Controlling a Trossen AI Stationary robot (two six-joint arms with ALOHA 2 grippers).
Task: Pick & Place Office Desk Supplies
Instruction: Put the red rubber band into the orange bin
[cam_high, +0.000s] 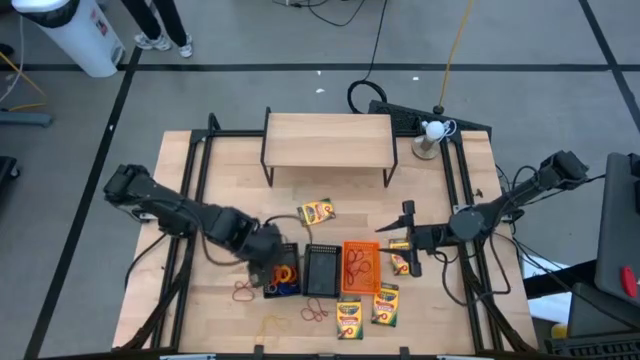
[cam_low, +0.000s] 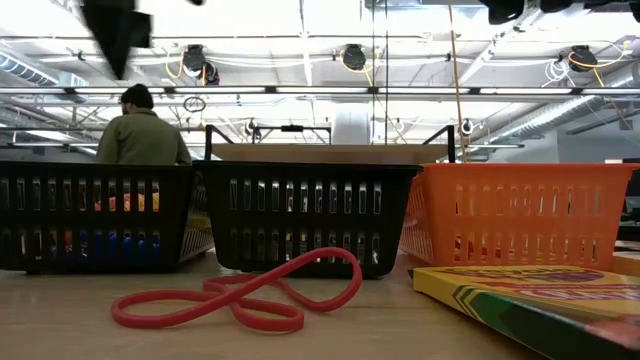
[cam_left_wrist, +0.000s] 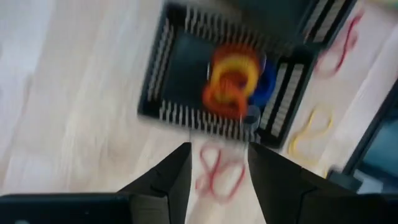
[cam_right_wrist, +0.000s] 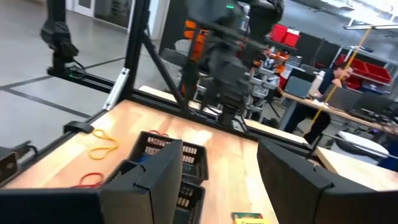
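left jaws (cam_left_wrist: 219, 165) open, over black tray (cam_left_wrist: 180, 74)

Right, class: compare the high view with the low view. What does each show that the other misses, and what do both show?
Only the high view shows both grippers, left and right, the wooden shelf, the white ball and a crayon box lying near the shelf. Only the low view shows the head and back of a standing person beyond the table and the ceiling lights. Both show the three mesh trays, including the orange tray, and a red rubber band on the tabletop.
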